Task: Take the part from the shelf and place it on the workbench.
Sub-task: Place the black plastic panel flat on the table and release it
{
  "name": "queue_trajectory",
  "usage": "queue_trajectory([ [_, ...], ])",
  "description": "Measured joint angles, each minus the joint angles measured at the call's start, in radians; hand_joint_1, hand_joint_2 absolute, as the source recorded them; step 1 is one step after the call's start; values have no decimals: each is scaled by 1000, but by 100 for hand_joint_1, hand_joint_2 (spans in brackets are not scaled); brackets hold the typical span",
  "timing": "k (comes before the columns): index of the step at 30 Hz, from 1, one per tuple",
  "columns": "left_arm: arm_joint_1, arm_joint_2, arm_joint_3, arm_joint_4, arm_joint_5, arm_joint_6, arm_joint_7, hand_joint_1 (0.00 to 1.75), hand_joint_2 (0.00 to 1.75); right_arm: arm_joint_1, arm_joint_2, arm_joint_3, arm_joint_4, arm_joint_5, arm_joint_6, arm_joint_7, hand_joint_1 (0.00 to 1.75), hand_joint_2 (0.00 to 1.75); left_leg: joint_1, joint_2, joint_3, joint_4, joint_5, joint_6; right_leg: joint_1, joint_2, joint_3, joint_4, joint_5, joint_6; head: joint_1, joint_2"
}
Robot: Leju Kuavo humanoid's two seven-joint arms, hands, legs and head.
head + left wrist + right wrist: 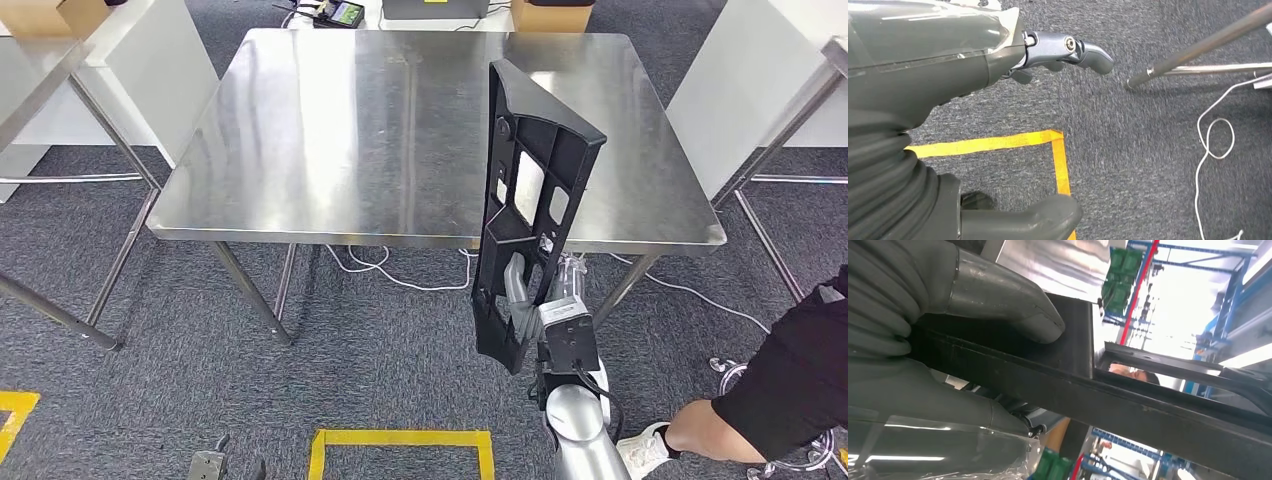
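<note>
A long black plastic part (525,215) with several cut-outs stands almost upright in front of the steel workbench (350,130). Its upper end overlaps the workbench's right half in the head view. My right hand (522,290) grips the part's lower half, grey fingers showing through a cut-out. In the right wrist view the thumb (1003,295) presses on the black part (1128,400). My left hand (1068,50) hangs low over the carpet, fingers apart, holding nothing.
Other steel tables stand at the left (30,70) and right (790,110). A person's leg and shoe (760,400) are at the lower right. Yellow floor tape (400,440) marks the grey carpet. White cables (400,275) lie under the workbench.
</note>
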Motion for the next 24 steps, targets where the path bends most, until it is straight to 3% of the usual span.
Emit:
queue_trajectory([
  [2, -2, 0, 0, 0, 0, 0, 0, 0, 175, -2, 1, 0, 0, 0, 0, 0, 175, 175, -4, 26, 59, -107, 37, 5, 6, -15, 7, 1, -9, 14, 1, 0],
  [3, -4, 0, 0, 0, 0, 0, 0, 0, 175, -2, 1, 0, 0, 0, 0, 0, 175, 175, -8, 29, 70, -128, 39, 11, 10, -22, 10, 0, -13, 20, 2, 0],
  [5, -4, 0, 0, 0, 0, 0, 0, 0, 175, -4, 2, 0, 0, 0, 0, 0, 175, 175, -19, 9, 70, -132, 36, 29, 14, -38, 16, -4, -17, 34, 6, 0],
  [7, -4, -1, 0, 0, 0, 0, 0, 0, 175, -5, 3, 0, 0, 0, 0, 0, 175, 175, -23, -9, 77, -141, 39, 47, 11, -27, 12, 15, -33, 44, 6, 0],
  [8, -4, -1, 0, 0, 0, 0, 0, 0, 175, -6, 3, 0, 0, 0, 0, 0, 175, 175, -23, -18, 81, -145, 41, 56, 9, -8, -4, 53, -53, 43, 7, 0],
  [10, -6, 0, 0, 0, 0, 0, 0, 0, 175, -3, 2, 0, 1, 0, 0, 0, 175, 175, -23, -37, 84, -147, 41, 69, 6, 33, -71, 182, -104, 34, 10, 0],
  [12, -5, 0, 1, 1, 1, 0, 0, 0, 175, 2, -1, 0, 3, 1, 1, 0, 175, 175, -26, -60, 84, -147, 39, 73, 8, 46, -136, 283, -127, 34, 13, 0],
  [13, -4, 0, 1, 1, 3, 1, 0, 0, 175, 4, -2, -1, 4, 3, 2, 0, 175, 175, -28, -71, 85, -147, 39, 74, 9, 49, -145, 283, -114, 38, 13, 0],
  [14, -3, -1, 1, 1, 7, 1, 0, 0, 175, 4, -3, 0, 4, 8, 4, -1, 175, 175, -29, -81, 87, -146, 38, 75, 10, 51, -134, 243, -87, 45, 14, 0],
  [16, 4, -1, 5, 0, 15, 1, 0, 0, 175, 4, -6, 5, 6, 31, 2, -4, 175, 175, -33, -94, 91, -146, 35, 72, 12, 56, -81, 105, -21, 51, 14, 0],
  [18, 15, -1, 10, -5, 21, -5, 0, 0, 175, 1, -10, 19, 12, 81, -23, -3, 175, 175, -38, -100, 91, -144, 30, 65, 15, 62, -45, 19, 13, 39, 14, 0],
  [21, 26, 1, 11, -14, 25, -11, 0, 0, 175, -15, -17, 42, 16, 153, -61, 13, 175, 175, -36, -98, 89, -140, 23, 52, 14, 63, -36, 4, 19, 13, 13, 0],
  [23, 29, 3, 11, -19, 25, -12, 0, 0, 175, -25, -19, 54, 17, 166, -68, 18, 175, 175, -34, -74, 72, -96, -4, 40, 7, 60, -25, -2, 19, -2, 11, 0],
  [24, 29, 3, 11, -20, 25, -12, 0, 0, 175, -27, -20, 58, 17, 168, -70, 19, 175, 175, -31, -58, 49, -46, -30, 34, 5, 57, -19, -4, 18, -8, 10, 0],
])
